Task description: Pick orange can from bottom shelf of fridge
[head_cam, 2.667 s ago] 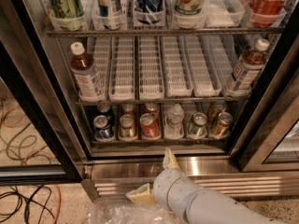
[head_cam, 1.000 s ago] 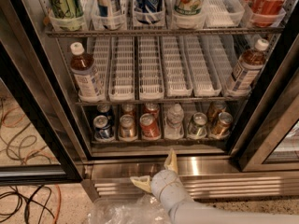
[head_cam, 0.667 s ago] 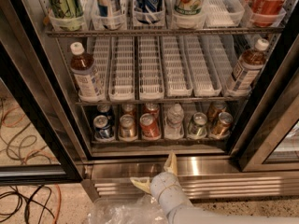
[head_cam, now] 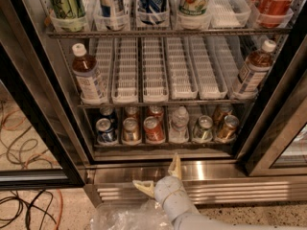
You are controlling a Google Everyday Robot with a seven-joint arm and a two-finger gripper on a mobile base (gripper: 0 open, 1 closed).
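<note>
Your gripper (head_cam: 159,177) sits low in front of the fridge (head_cam: 216,170), just outside its steel base strip and roughly level with the middle of the open doorway, not reaching inside. Its two pale fingers (head_cam: 175,166) are spread wide apart with nothing between them: one points straight up and overlaps the fridge's base strip, while the other angles out toward the fridge's left side. Your white wrist (head_cam: 169,198) and forearm (head_cam: 192,220) run down and to the right from the gripper, away from the fridge, and leave the view at the bottom edge.
</note>
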